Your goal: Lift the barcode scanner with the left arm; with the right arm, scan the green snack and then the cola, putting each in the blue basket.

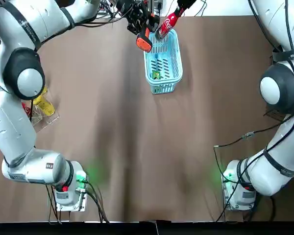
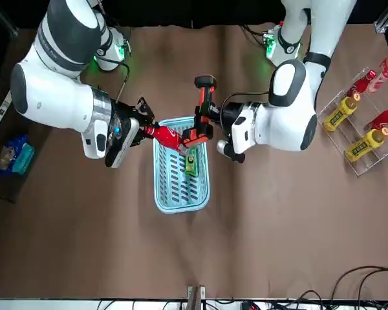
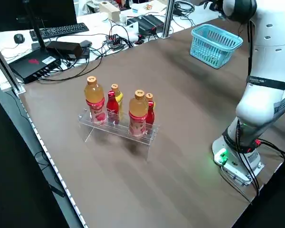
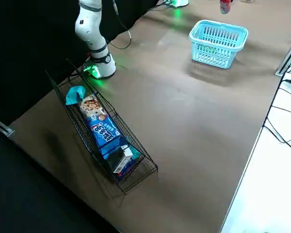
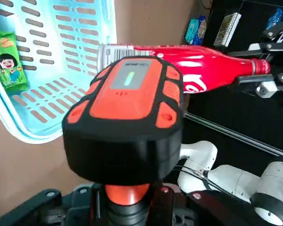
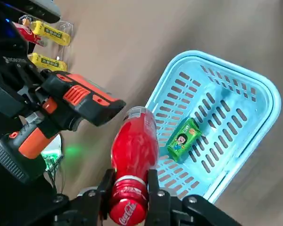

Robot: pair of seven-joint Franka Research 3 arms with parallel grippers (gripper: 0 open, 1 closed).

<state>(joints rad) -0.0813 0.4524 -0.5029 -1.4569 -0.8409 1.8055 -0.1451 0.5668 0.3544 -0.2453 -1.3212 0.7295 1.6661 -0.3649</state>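
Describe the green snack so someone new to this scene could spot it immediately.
Look to the blue basket standing near the middle of the table. The green snack lies flat on its slotted floor, alone inside. Unlike the red cola bottle and orange-black scanner held over the basket, it is a small green packet with a cartoon figure.

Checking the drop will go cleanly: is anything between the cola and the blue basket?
Nothing visible. The right gripper holds the cola over the rim of the blue basket; the scanner, in the left gripper, is beside it, and the green snack lies flat inside.
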